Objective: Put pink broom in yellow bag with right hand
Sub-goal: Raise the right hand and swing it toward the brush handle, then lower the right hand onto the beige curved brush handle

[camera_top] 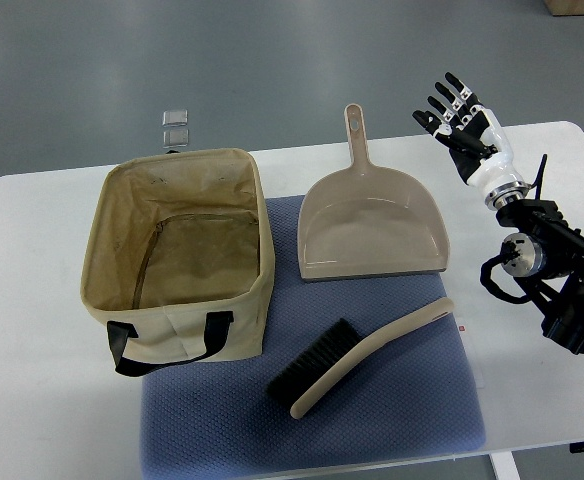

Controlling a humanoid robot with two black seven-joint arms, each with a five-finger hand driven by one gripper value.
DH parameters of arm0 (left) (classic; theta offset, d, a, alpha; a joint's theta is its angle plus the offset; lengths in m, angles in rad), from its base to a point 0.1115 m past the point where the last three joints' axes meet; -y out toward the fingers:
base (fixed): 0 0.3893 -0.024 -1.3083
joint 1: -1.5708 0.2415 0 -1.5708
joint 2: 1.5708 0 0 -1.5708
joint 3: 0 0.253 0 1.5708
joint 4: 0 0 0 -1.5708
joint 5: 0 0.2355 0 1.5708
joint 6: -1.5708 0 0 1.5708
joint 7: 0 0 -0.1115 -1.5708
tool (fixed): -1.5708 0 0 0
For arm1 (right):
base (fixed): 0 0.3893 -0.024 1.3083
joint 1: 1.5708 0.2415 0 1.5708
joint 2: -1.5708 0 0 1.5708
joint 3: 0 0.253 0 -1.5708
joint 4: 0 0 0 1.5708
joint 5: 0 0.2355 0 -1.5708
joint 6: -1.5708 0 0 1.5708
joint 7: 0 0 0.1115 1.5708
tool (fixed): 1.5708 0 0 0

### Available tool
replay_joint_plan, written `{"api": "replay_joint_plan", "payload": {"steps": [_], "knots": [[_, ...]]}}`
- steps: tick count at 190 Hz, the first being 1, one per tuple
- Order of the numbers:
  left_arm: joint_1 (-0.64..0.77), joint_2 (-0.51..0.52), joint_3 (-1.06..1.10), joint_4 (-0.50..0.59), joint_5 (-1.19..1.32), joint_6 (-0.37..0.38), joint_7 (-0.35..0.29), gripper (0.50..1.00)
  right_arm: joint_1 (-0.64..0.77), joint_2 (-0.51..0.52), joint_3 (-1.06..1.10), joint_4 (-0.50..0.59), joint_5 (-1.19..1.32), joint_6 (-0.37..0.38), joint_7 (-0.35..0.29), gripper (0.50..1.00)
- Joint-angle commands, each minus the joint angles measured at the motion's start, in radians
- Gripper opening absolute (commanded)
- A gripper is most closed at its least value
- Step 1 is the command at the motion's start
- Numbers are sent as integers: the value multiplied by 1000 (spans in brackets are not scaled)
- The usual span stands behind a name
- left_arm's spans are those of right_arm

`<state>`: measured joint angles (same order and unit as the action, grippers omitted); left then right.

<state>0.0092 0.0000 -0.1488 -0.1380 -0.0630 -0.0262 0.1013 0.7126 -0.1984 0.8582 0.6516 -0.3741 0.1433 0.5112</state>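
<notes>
Top view, white table (pixel 32 300) with a blue mat (pixel 412 400) over its near middle. Bag (pixel 177 262), yellowish-tan fabric, stands open-topped on the left, partly on the mat's left edge; black strap handle hangs on its near wall; inside looks empty. Dustpan (pixel 372 225) lies on the far part of the mat, just right of the bag, handle pointing far, open mouth toward the near side. Broom (pixel 357 355) lies flat on the mat, near of the dustpan and apart from it: black bristles at the left end, pale pinkish-beige handle running up to the right. Nothing touches the broom. Right hand (pixel 462 125) is raised over the table's far right, well apart from the broom, fingers spread and extended, holding nothing; its arm enters from the right edge. Two small clear squares (pixel 175 125) sit on the floor beyond the table's far edge.
</notes>
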Motion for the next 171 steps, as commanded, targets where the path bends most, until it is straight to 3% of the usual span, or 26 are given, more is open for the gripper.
{"api": "replay_joint_plan", "payload": {"steps": [1, 59, 109, 143, 171], "knots": [[0, 0, 0, 0, 0, 0, 0, 1000, 34, -45, -11, 0, -2, -10, -26, 930], [0, 0, 0, 0, 0, 0, 0, 1000, 197, -156, -211, 0, -22, -22, -53, 930], [0, 0, 0, 0, 0, 0, 0, 1000, 366, -242, -522, 33, -85, -24, -50, 930], [0, 0, 0, 0, 0, 0, 0, 1000, 498, -354, -771, 246, -261, -25, -39, 930], [0, 0, 0, 0, 0, 0, 0, 1000, 548, -427, -847, 408, -506, -24, -39, 930]]}}
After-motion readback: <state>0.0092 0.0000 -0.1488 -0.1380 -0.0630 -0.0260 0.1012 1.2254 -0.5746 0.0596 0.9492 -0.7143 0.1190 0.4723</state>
